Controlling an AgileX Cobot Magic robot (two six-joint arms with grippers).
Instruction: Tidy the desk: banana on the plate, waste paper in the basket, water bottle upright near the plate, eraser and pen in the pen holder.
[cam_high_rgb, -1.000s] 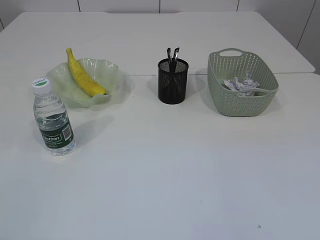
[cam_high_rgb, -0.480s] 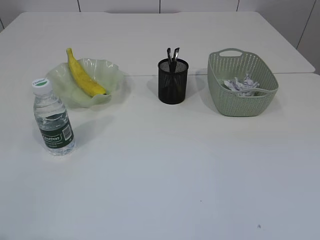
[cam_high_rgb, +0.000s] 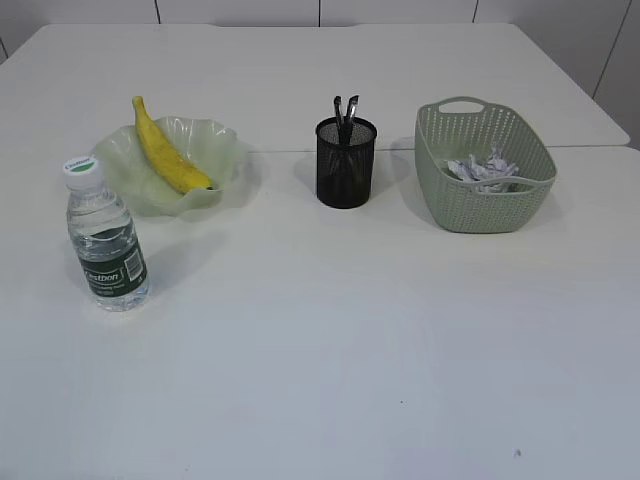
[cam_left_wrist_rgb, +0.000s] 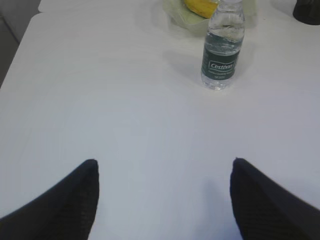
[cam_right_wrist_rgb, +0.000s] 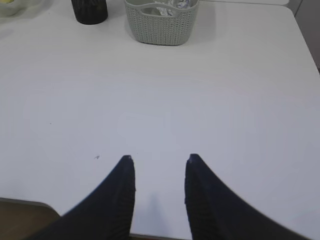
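A yellow banana (cam_high_rgb: 165, 150) lies on the pale green plate (cam_high_rgb: 225, 140). A clear water bottle (cam_high_rgb: 105, 240) stands upright in front of the plate; it also shows in the left wrist view (cam_left_wrist_rgb: 223, 50). A black mesh pen holder (cam_high_rgb: 346, 163) holds pens (cam_high_rgb: 345, 110). The eraser is hidden. Crumpled waste paper (cam_high_rgb: 483, 168) lies in the green basket (cam_high_rgb: 485, 210). My left gripper (cam_left_wrist_rgb: 164, 162) is open and empty over bare table, well short of the bottle. My right gripper (cam_right_wrist_rgb: 159, 158) is open and empty near the table's front edge. Neither gripper shows in the exterior view.
The white table (cam_high_rgb: 350, 330) spreads around the objects. Its front edge shows at the bottom of the right wrist view (cam_right_wrist_rgb: 30, 202). The basket (cam_right_wrist_rgb: 160, 22) and pen holder (cam_right_wrist_rgb: 89, 11) stand far ahead of the right gripper.
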